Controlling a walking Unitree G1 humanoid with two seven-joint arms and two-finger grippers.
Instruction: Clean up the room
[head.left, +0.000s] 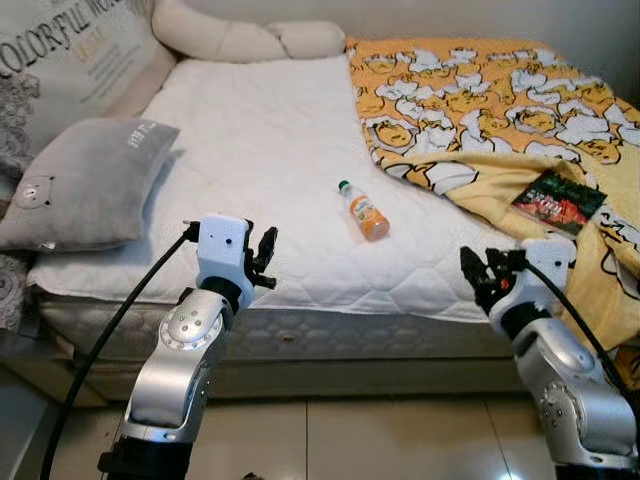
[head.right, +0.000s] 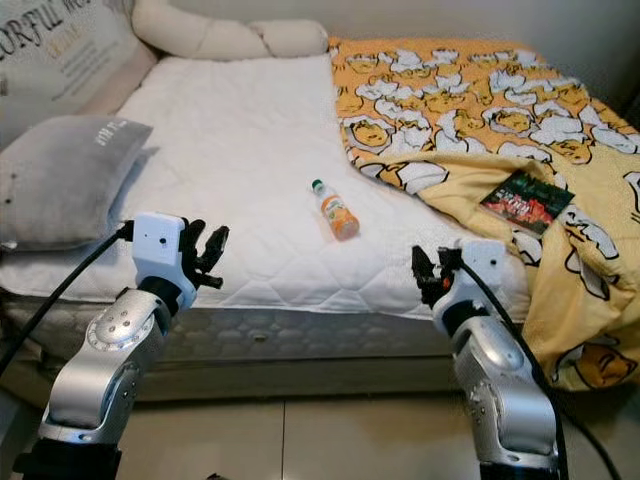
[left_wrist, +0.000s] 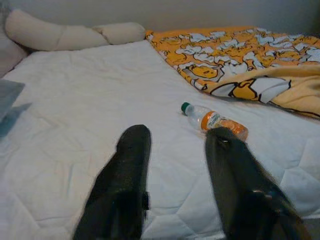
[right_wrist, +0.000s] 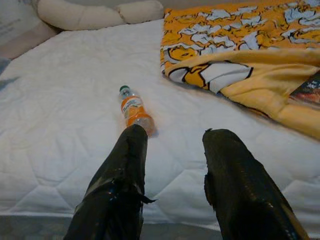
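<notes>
Both arms are raised at the near edge of the bed. The left gripper (head.left: 266, 258) has its two black fingers spread with nothing between them, and so does the right gripper (head.left: 478, 272); both are well short of the bottle (head.left: 364, 211).

The bottle lies on its side on the white quilted mattress (head.left: 270, 150), roughly midway between the grippers and farther in. It is a small clear plastic bottle with a green cap pointing away, an orange-and-white label whose print is too small to read, and a clear, empty near end.

Just right of it lies a yellow blanket (head.left: 480, 90) printed with cartoon eggs, with a dark snack packet (head.left: 560, 199) resting on its near fold; the packet's lettering is unreadable. At far left, a grey pillow (head.left: 85, 180) carries small unreadable white lettering. Behind it, a pale cushion (head.left: 70, 50) reads "COLORFUL", cut off at the edge.
</notes>
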